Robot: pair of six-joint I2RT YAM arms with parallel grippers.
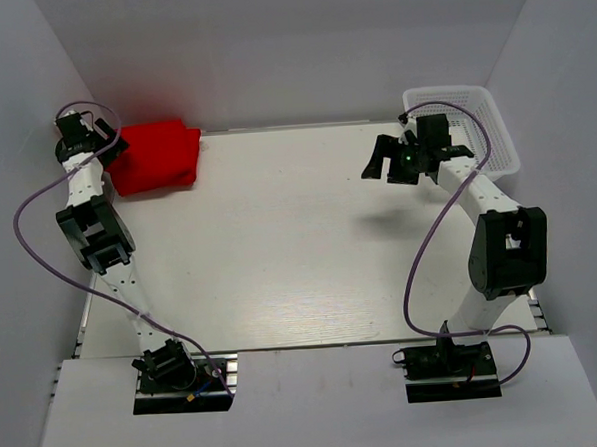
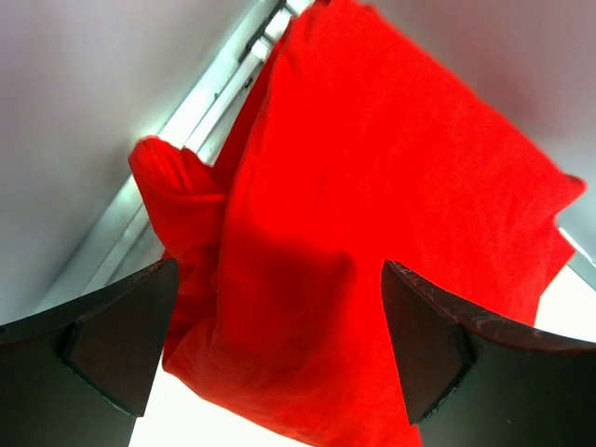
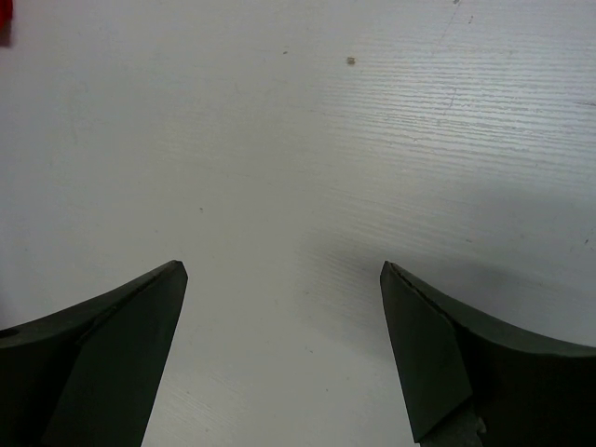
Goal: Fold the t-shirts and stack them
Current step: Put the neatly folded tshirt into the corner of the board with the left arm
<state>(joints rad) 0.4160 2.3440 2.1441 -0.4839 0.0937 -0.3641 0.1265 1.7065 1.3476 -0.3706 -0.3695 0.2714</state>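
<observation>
A folded red t-shirt lies at the table's far left corner. It fills the left wrist view, with a bunched sleeve at its left edge. My left gripper is open just above the shirt's left side, with the cloth showing between its fingers and nothing held. My right gripper is open and empty, raised over the bare table at the far right. In the right wrist view only the white tabletop shows between its fingers.
A white mesh basket stands at the far right behind the right arm. White walls close in the table on the left, back and right. A metal rail runs along the wall beside the shirt.
</observation>
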